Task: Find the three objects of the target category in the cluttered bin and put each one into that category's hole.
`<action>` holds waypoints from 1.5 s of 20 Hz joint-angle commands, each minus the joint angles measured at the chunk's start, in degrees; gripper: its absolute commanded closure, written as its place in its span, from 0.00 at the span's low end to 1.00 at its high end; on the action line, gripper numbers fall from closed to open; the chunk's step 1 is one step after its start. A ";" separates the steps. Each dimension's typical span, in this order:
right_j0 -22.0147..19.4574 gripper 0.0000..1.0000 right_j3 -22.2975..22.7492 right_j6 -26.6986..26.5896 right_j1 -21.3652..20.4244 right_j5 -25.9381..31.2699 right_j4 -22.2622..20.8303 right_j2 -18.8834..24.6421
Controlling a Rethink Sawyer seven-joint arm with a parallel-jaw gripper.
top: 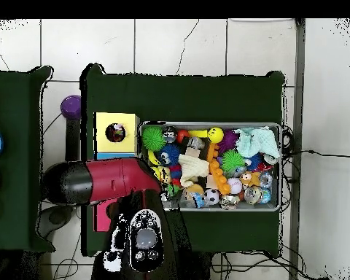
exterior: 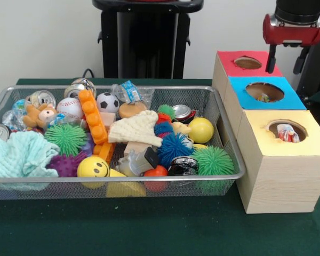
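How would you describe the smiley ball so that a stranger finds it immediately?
Look in the wire mesh bin, at its front rim, left of the middle. The yellow smiley ball sits beside a purple spiky ball; only it has a black printed face.

yellow smiley ball (exterior: 93,167), black-white soccer ball (exterior: 107,102).

A wire mesh bin (exterior: 224,140) sits on the green table (exterior: 149,229), heaped with toys: a yellow smiley ball (exterior: 93,167), spiky green balls (exterior: 68,138), a small soccer ball (exterior: 107,102), a baseball (exterior: 70,106), crushed cans (exterior: 182,112) and a pale knitted cloth (exterior: 18,156). Just beside it stands a wooden box (exterior: 280,181) with red (exterior: 248,63), blue (exterior: 264,92) and yellow (exterior: 286,130) holes. The gripper (exterior: 287,58) hangs above the blue hole's right side, its two dark fingers (exterior: 271,58) spread apart, holding nothing.
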 commanded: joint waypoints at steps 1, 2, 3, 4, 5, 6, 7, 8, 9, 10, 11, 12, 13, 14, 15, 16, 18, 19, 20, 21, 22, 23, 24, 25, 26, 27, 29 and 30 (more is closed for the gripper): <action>-1.18 0.00 1.51 9.58 3.59 -4.35 2.31 1.45; -1.16 0.00 1.43 9.47 3.62 -4.21 2.17 1.31; -1.02 0.00 1.40 9.33 3.67 -3.93 1.64 0.84; -1.12 0.00 1.60 9.15 3.71 -4.01 1.51 0.79; -1.43 0.00 1.73 8.83 3.96 -4.23 1.41 0.83; -1.65 0.00 2.14 8.72 4.08 -4.74 1.43 0.93; -1.84 0.00 2.20 8.41 4.33 -4.95 1.16 0.85; -1.87 0.00 1.97 8.32 4.47 -4.96 1.04 0.74; -1.91 0.00 1.83 8.23 4.78 -5.06 0.86 0.62; -1.94 0.00 1.74 8.14 4.98 -5.25 0.72 0.58; -1.90 0.00 2.01 8.40 5.22 -5.78 0.79 0.55; -1.88 0.00 1.95 8.33 5.48 -6.06 0.62 0.50; -1.77 0.00 1.94 8.62 5.78 -6.37 0.71 0.44; -1.68 0.00 1.65 8.71 6.11 -6.49 0.68 0.36; -1.58 0.00 1.36 8.80 6.45 -6.60 0.65 0.28; -1.61 0.00 1.47 8.84 6.59 -6.92 0.76 0.34; -2.24 0.00 1.54 8.24 7.02 -7.68 0.90 0.78; -2.77 0.00 2.04 7.90 7.26 -8.56 1.06 1.25; -2.93 0.00 1.82 7.72 7.69 -8.90 0.96 1.30; -2.90 0.00 1.68 7.77 8.07 -9.37 0.81 1.16; -2.89 0.00 1.62 7.90 8.59 -10.08 0.77 1.19; -2.88 0.00 1.56 8.02 9.11 -10.78 0.73 1.21; -2.87 0.00 1.45 8.00 9.49 -11.25 0.69 1.25; -2.80 0.00 1.79 8.30 10.13 -12.62 0.70 1.39; -2.84 0.00 1.86 8.29 10.50 -13.26 0.65 1.49; -3.18 0.00 2.10 8.11 10.91 -14.22 0.73 1.99; -3.48 0.00 2.80 8.16 10.86 -15.14 0.85 2.37; -3.49 0.00 3.17 8.30 10.97 -15.72 0.83 2.46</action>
